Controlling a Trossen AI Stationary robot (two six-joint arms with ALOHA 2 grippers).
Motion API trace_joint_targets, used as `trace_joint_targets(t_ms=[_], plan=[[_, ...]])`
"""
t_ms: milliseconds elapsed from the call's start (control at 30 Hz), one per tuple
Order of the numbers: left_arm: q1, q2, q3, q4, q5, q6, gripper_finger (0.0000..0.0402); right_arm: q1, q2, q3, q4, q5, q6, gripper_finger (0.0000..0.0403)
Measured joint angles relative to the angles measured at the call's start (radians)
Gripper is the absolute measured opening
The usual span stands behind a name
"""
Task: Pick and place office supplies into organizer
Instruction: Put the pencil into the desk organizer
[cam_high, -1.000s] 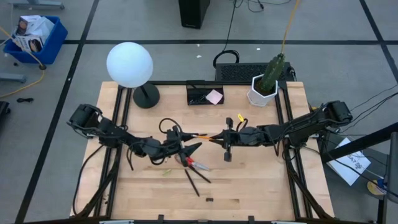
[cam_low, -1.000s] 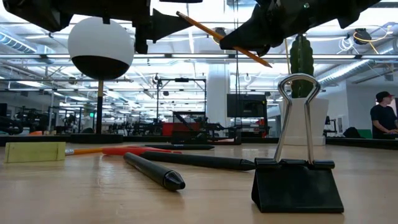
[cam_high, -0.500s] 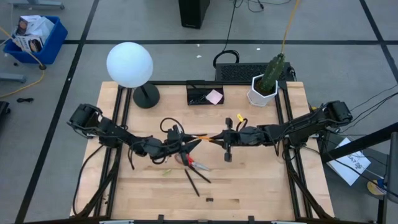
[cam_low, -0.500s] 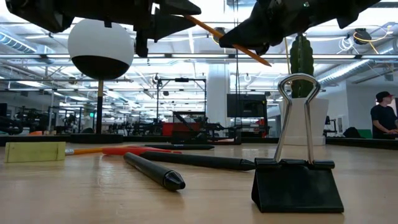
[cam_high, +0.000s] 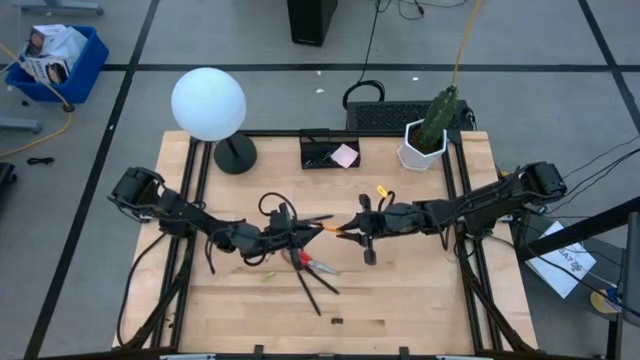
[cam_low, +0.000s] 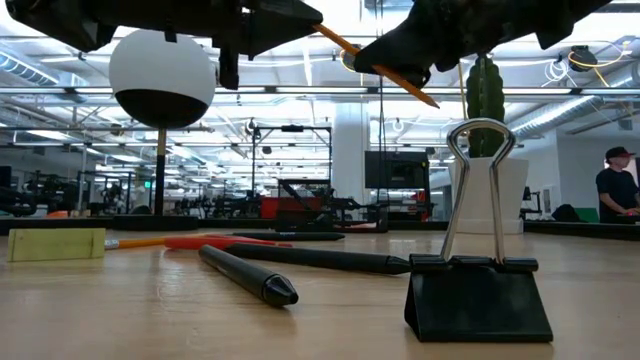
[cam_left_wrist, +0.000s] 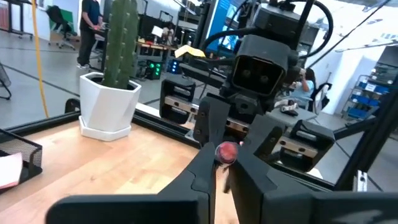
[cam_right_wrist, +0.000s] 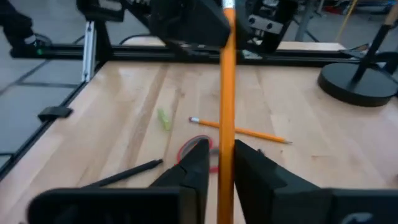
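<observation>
Jaws of the left gripper (cam_high: 305, 227) pinch 1 pencil (cam_high: 330, 229); the right gripper's are opening.

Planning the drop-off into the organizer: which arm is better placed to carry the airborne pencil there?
Probably the left. The left gripper is clamped on the pencil, while the right gripper is loosening. Both sit similarly far from the organizer.

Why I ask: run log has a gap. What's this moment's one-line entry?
phase: mid-air handover | left hand: shut on pencil | right hand: at pencil's other end | organizer: pencil not in yet
</observation>
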Motion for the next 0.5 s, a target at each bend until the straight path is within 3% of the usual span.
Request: trace_joint_targets(t_ms=[267,500], plan=[[-0.025,-0.008,0.0,-0.007,-0.03,0.037,0.0021,0.02,-0.001,0.0,-0.214,-0.006,0.067,0.0123],[-0.001,-0.019,0.0,-0.005,-0.04,0.045,0.0031,0.046,-0.001,-0.001,-0.414,-0.007,0.198,0.0128]])
